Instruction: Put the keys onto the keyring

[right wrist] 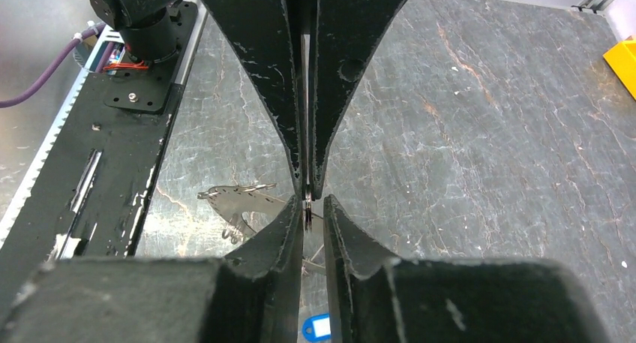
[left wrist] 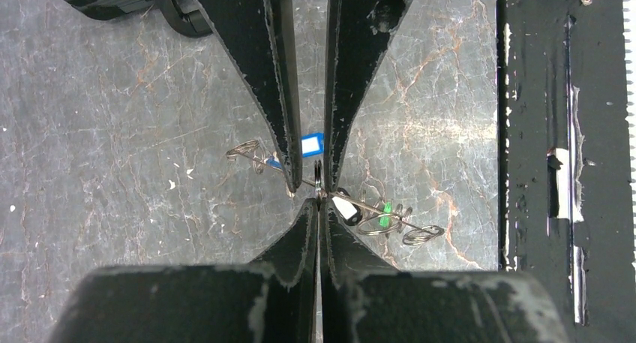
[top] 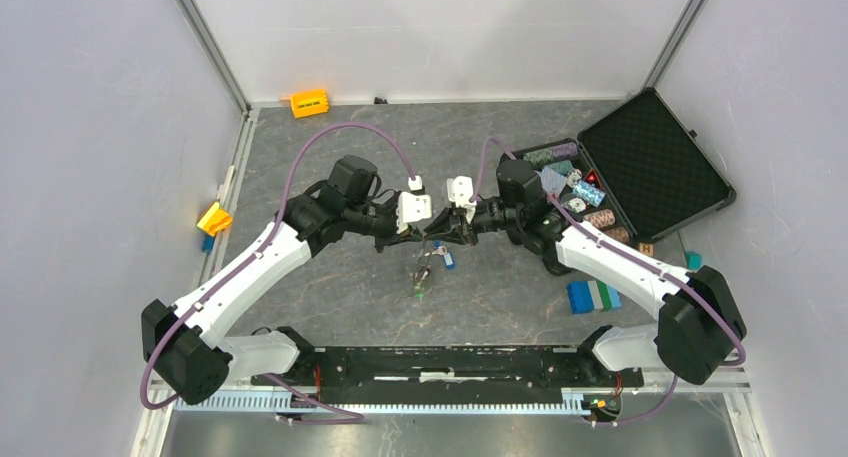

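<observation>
The keyring (left wrist: 318, 175) is edge-on, a thin silvery ring between both grippers' tips; it also shows in the right wrist view (right wrist: 307, 208). My left gripper (left wrist: 320, 201) is shut on its near edge. My right gripper (right wrist: 309, 206) meets it tip to tip from the other side, its jaws closed to a narrow slit with the ring in it. In the top view the left gripper (top: 430, 239) and the right gripper (top: 452, 233) meet mid-table. Keys lie on the table below the ring: a blue tag (left wrist: 311, 144), a green tag (left wrist: 386, 212), a black tag (left wrist: 345, 208) and a silver key blade (right wrist: 240, 200).
An open black case (top: 655, 162) with striped chips (top: 575, 182) stands at the back right. Blue, green and white blocks (top: 593, 295) lie by the right arm. An orange block (top: 309, 103) is at the back and a yellow one (top: 214, 218) at the left wall. A black rail (top: 450, 362) runs along the near edge.
</observation>
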{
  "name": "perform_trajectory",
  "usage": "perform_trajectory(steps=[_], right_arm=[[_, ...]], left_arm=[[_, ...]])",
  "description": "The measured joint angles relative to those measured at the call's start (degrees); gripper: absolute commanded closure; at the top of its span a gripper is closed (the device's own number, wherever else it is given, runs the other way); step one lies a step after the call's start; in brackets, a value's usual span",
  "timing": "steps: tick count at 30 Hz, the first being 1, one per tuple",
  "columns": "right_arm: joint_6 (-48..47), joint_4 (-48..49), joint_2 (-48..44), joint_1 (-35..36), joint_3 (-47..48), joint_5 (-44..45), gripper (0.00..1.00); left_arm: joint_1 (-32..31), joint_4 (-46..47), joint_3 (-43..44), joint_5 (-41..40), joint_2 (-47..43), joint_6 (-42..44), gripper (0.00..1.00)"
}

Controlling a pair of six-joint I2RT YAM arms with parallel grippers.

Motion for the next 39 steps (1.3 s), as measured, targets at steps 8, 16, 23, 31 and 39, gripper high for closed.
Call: perform_trajectory(steps=[8, 16, 23, 31, 39], right_arm=[[-0.2, -0.2, 0.3, 0.1, 0.0, 0.3, 1.0], [2.0, 2.3, 0.3, -0.4, -0.1, -0.7, 1.0], [14.2, 13.4, 0.3, -3.2, -4.0, -5.9, 1.0], [24.5, 23.6, 0.3, -3.4, -5.2, -9.4, 1.0], [31.6, 31.8, 0.3, -4.1, -7.3, -10.6, 1.0]], left_arm=[[0.0, 0.2, 0.0, -0.2, -0.1, -0.4, 0.98], [1.3, 2.0, -0.7, 0.1, -2.4, -1.8, 0.7], [8.8, 11.0, -7.0, 7.6, -11.5, -2.8, 0.65], [11.3, 17.9, -11.8, 16.0, -9.9, -2.8, 0.56], [11.3, 24.5, -14.0, 25.1, -8.7, -4.9, 0.52]])
